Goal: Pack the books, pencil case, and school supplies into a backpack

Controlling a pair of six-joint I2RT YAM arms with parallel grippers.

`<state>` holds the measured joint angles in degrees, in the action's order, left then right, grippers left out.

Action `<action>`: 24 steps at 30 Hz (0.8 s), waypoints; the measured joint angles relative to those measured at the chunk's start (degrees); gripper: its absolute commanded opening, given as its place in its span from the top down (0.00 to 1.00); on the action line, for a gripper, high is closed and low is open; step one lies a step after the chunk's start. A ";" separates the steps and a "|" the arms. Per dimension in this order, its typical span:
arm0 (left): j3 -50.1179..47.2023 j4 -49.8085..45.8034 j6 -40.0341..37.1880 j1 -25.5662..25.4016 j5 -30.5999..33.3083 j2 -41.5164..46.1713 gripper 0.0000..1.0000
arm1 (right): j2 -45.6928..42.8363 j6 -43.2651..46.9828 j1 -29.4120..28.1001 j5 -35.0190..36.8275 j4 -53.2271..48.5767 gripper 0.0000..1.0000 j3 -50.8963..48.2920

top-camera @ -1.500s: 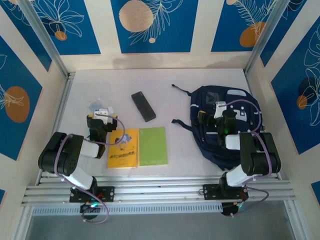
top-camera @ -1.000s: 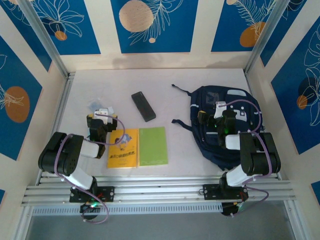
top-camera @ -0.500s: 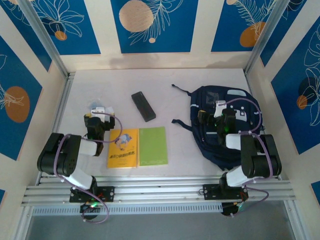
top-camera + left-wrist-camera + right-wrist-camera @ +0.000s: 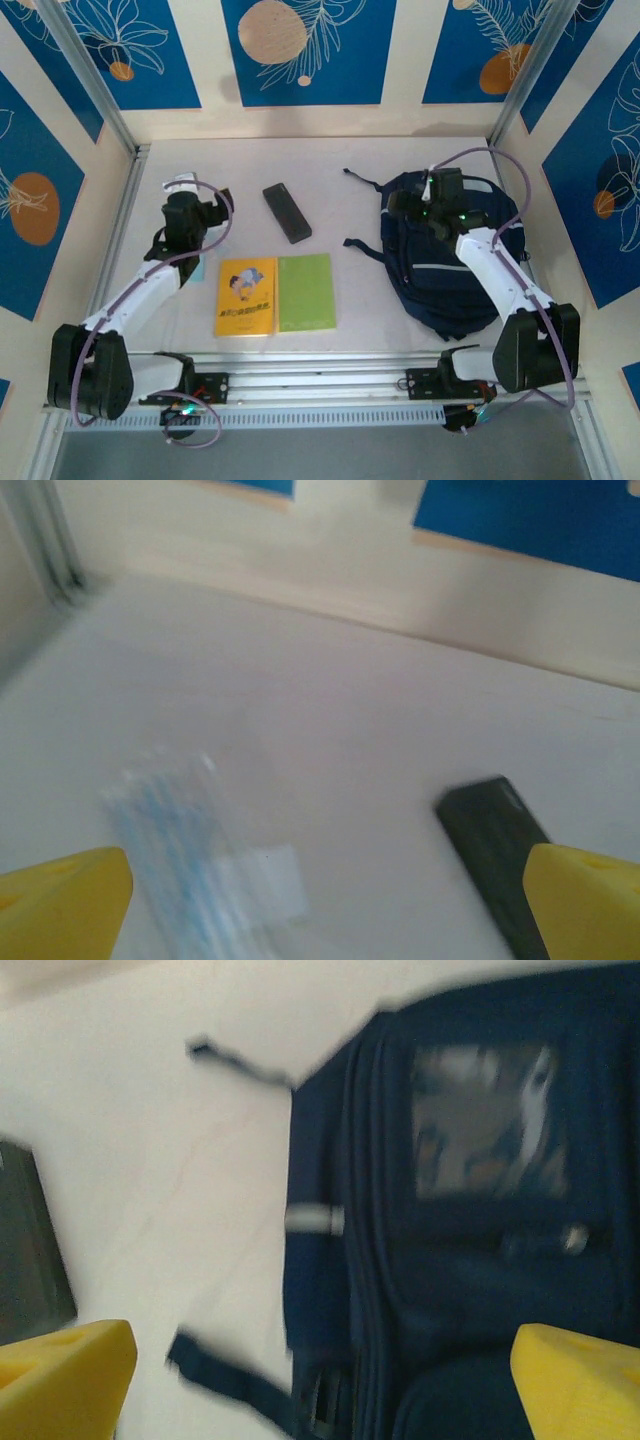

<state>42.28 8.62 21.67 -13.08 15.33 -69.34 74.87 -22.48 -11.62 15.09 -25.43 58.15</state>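
Left claw (image 4: 322,905) wide open, empty, over school supplies (image 4: 200,865). They're blurry: blue pad plus whitish bit, near its left finger. Pencil case (image 4: 492,855) by its right finger. Yellow book (image 4: 246,296) and green book (image 4: 306,291) side by side on tabletop (image 4: 340,170), back toward the arm's base. Right claw (image 4: 320,1380) open too, empty, above backpack (image 4: 460,1260). Can't see inside bag.

Overhead view spans table (image 4: 330,170), close low wrist views share pencil case (image 4: 287,213)

Both arms stretch forward, far from their bases. The left gripper (image 4: 192,205) holds its jaws wide apart. The right gripper (image 4: 432,203) also has its yellow fingers (image 4: 62,1372) spread wide.
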 measured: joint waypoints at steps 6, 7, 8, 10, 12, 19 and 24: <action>-0.17 -6.75 11.21 -9.88 -3.91 -1.09 0.00 | 2.58 -4.44 -4.81 2.12 -13.05 0.12 -0.04; -0.17 -7.06 12.17 -12.15 -4.09 -1.20 0.00 | 3.69 -5.16 -4.90 2.56 -13.88 0.16 -0.11; -0.17 -7.17 12.81 -13.97 -4.28 -1.38 0.00 | 5.09 -5.77 -4.94 2.97 -14.05 0.20 -0.33; -0.17 -7.30 14.03 -17.00 -4.74 -2.05 0.00 | 8.28 -6.29 -4.94 3.78 -13.62 0.36 -1.01; -0.17 -7.48 14.88 -19.58 -5.22 -3.19 0.00 | 12.46 -6.69 -4.94 4.70 -12.76 0.53 -1.36; -0.17 -7.63 17.51 -25.92 -7.96 -7.91 0.00 | 20.55 -7.98 -5.27 8.63 -13.42 1.00 4.04; -0.17 -7.37 18.67 -28.94 -10.27 -9.09 0.00 | 20.37 -10.16 -4.81 3.45 -13.77 1.00 8.15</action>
<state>42.11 1.26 40.34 -42.02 5.06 -78.43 95.24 -32.64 -16.43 18.55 -39.20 66.30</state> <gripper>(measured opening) 0.999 0.060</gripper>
